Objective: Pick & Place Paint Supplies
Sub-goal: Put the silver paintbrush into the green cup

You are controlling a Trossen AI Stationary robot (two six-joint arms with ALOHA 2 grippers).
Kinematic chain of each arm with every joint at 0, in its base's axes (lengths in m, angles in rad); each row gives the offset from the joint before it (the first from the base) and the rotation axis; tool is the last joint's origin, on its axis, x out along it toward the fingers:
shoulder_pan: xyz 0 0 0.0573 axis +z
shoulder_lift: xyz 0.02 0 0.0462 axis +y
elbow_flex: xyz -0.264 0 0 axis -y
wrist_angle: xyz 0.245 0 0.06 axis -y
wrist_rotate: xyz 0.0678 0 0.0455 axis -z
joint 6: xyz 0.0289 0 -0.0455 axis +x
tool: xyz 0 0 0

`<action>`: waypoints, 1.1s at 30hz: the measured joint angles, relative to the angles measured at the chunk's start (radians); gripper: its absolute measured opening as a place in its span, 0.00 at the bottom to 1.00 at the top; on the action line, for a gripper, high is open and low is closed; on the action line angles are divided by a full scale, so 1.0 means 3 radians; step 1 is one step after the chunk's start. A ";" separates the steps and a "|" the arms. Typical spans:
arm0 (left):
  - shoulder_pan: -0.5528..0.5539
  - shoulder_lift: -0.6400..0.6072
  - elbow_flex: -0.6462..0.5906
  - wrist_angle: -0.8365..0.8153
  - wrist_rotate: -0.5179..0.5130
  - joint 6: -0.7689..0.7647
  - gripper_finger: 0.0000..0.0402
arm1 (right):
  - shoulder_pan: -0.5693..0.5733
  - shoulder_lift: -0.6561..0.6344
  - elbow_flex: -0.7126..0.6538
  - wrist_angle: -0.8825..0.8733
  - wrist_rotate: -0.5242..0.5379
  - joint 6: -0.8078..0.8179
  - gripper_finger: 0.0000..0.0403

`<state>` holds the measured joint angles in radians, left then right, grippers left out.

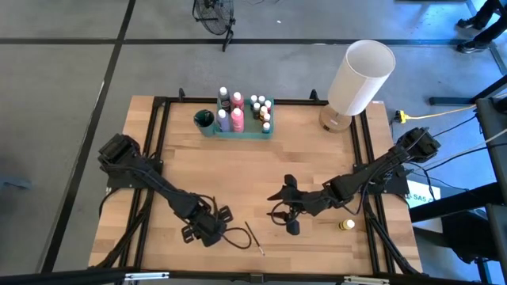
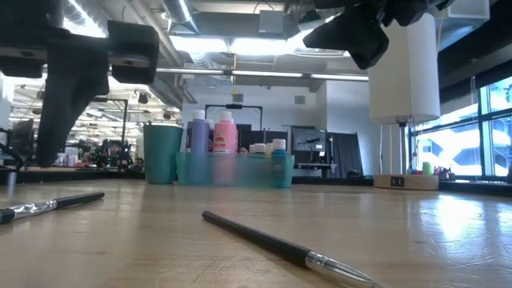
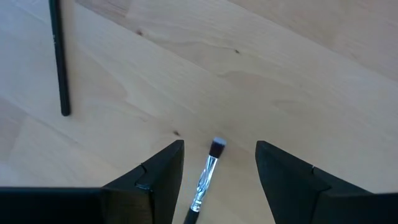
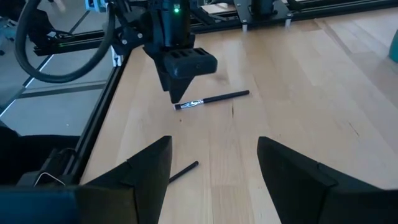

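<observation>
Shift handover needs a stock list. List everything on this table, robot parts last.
paint bottles: several, pink, purple and other colours, white caps; standing in the tray
loose bottle: one, yellow; standing near the right arm
paintbrushes: two, dark; one on bare wood, one under the left end effector
tray: one, translucent green; far edge
cup: one, teal; beside the tray
lamp: one, white; far right corner
table: one, light wood
left end effector: open, over a brush
right end effector: open, above the table's near middle
</observation>
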<state>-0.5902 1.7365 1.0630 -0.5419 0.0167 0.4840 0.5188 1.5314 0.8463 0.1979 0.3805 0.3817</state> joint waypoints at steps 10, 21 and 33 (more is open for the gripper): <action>0.0072 0.0159 0.0000 0.0077 0.0300 0.0346 0.49 | 0.0001 0.0000 0.0001 -0.0024 0.0002 -0.0013 0.60; 0.0103 0.0159 0.0000 0.0030 0.0086 0.0815 0.49 | -0.0003 0.0000 0.0000 -0.0022 0.0004 -0.0013 0.60; 0.0151 0.0149 0.0000 0.0084 0.0193 0.0727 0.49 | 0.0008 0.0000 0.0001 -0.0018 0.0013 -0.0009 0.60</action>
<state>-0.5448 1.7813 1.0630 -0.5167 0.0747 0.7020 0.5212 1.5314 0.8467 0.1926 0.3843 0.3788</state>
